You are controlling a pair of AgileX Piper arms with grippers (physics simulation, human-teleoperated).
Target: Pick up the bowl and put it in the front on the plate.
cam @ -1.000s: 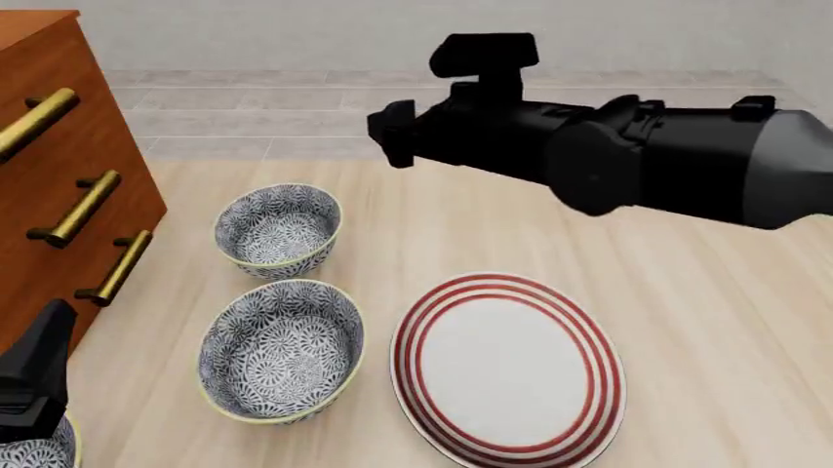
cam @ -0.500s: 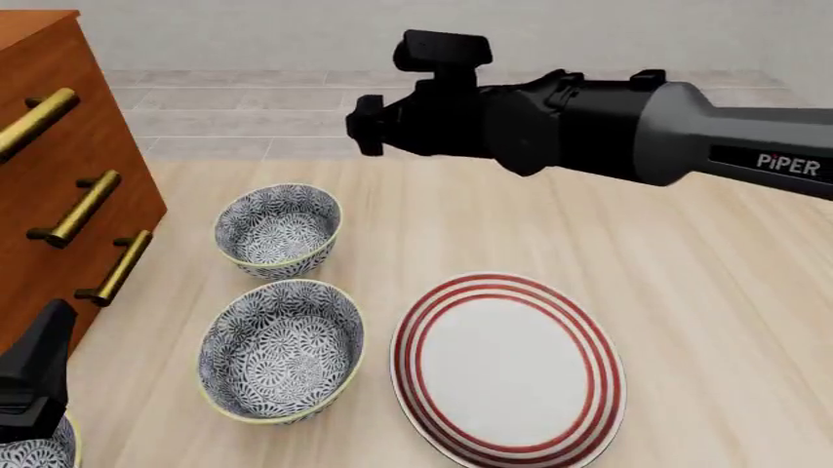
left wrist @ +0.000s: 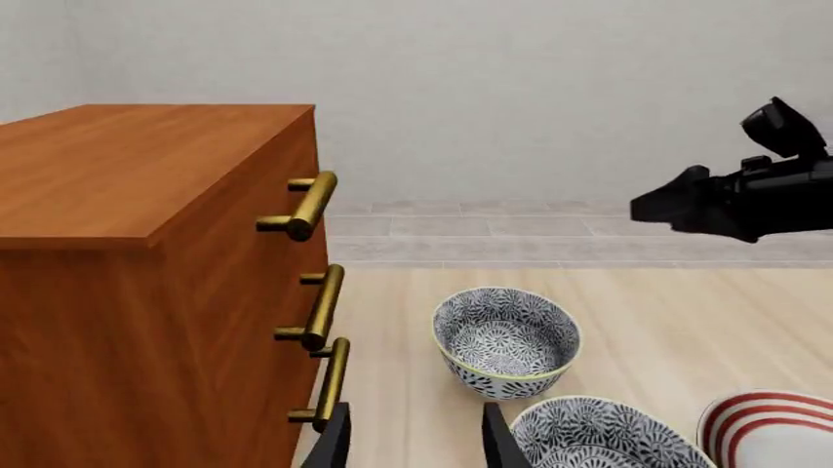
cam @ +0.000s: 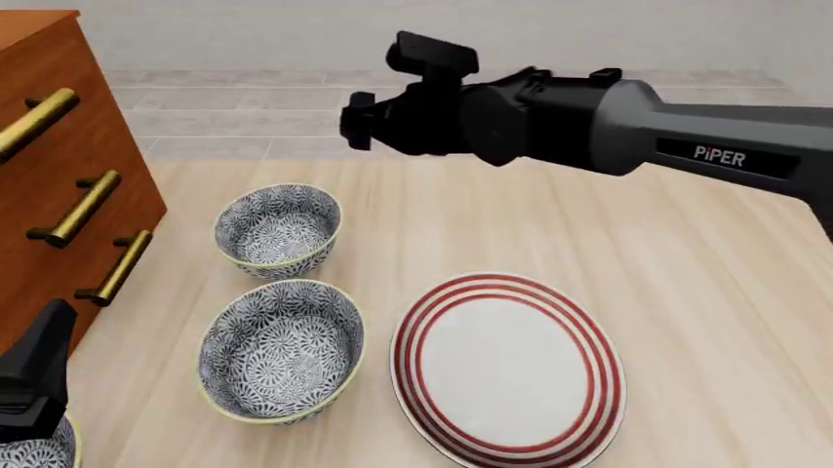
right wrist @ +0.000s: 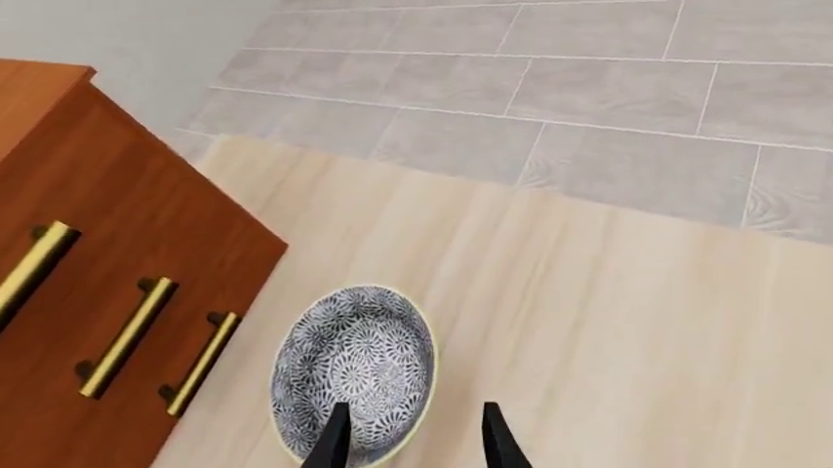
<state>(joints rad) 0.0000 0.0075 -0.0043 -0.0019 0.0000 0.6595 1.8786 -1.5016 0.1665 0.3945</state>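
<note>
**Bowl under the right gripper: line up on the rim, then descend**

Bowl [cam: 277, 229] sits left of centre in the front view, just above a second bowl [cam: 280, 349] of the same pattern. The plate [cam: 508, 366] lies at lower centre, to the right of that second bowl. A third bowl [cam: 26, 456] peeks in at the lower left corner.

Your right gripper [right wrist: 413, 444] hangs well above the table with its fingers apart and nothing between them. In its wrist view one fingertip shows over the bowl's inside and the other over bare table. The rim seems to fall between them.

- Hold that line and come straight down, so one finger goes inside the wall and the other outside.
- Close on the rim only once the tips are below it, since a shallow pinch on a curved wall could slip.
- Lift clear of the second bowl before you swing toward the plate.
- Watch the drawers [cam: 53, 146] at the left edge, because their brass handles stick out toward the bowls.

Your left gripper [left wrist: 414, 448] is parted too and holds nothing, low at the lower left of the front view.

The only writing I can read is "PiPER", in white on the right arm [cam: 723, 154].
</note>
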